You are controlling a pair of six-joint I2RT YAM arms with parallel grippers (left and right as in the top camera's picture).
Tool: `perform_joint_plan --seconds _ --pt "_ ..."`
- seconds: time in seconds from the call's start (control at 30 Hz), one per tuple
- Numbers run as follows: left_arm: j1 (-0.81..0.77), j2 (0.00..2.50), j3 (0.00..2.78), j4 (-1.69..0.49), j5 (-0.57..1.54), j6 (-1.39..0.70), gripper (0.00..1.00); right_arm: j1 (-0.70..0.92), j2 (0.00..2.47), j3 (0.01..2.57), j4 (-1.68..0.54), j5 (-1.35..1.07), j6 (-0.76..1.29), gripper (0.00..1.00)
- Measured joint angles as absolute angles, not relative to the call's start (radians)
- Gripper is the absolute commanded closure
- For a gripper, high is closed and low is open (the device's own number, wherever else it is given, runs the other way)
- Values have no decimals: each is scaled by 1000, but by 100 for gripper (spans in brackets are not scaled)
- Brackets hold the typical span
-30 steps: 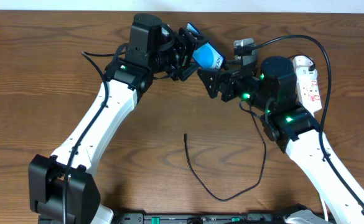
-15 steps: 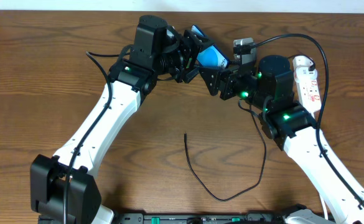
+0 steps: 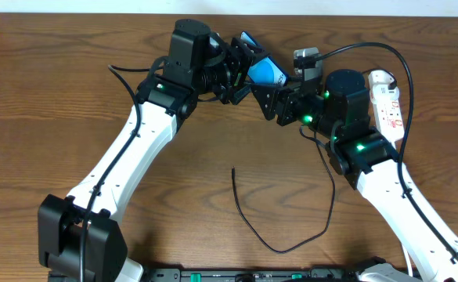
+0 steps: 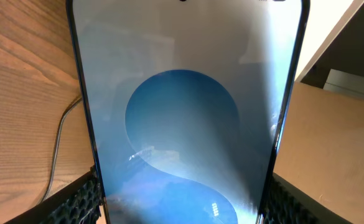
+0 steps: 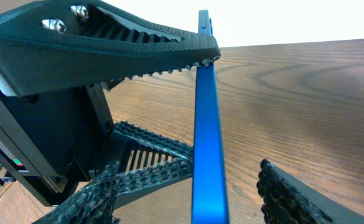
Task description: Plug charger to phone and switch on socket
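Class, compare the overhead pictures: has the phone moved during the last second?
Yes. The phone has shifted slightly right, toward the socket.

The phone (image 4: 182, 124) shows a pale grey-blue screen with a deeper blue circle, and its edge is bright blue in the right wrist view. The table (image 3: 48, 94) is brown wood with darker grain, the charger (image 3: 234, 184) black, the socket (image 3: 388, 98) white with red marks. The arms (image 3: 123, 160) are white with black joints.
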State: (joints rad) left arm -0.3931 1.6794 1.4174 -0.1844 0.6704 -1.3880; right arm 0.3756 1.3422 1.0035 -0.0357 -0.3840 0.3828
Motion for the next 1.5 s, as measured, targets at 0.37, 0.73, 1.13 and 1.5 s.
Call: perform_joint_plan --seconds 0.37,0.73,1.13,1.5 --pt "-394 1679 1417 -184 672 -1388 93 376 1342 1003 -36 -371 383 30" --pt "-411 1679 1417 -184 675 -1388 93 376 1342 1003 -36 -362 383 30" --pt "-411 1679 1417 -184 674 -1388 93 376 1342 1003 -36 -361 383 33" --pt "-411 1679 1417 -184 674 -1388 93 376 1342 1003 -36 -361 383 38"
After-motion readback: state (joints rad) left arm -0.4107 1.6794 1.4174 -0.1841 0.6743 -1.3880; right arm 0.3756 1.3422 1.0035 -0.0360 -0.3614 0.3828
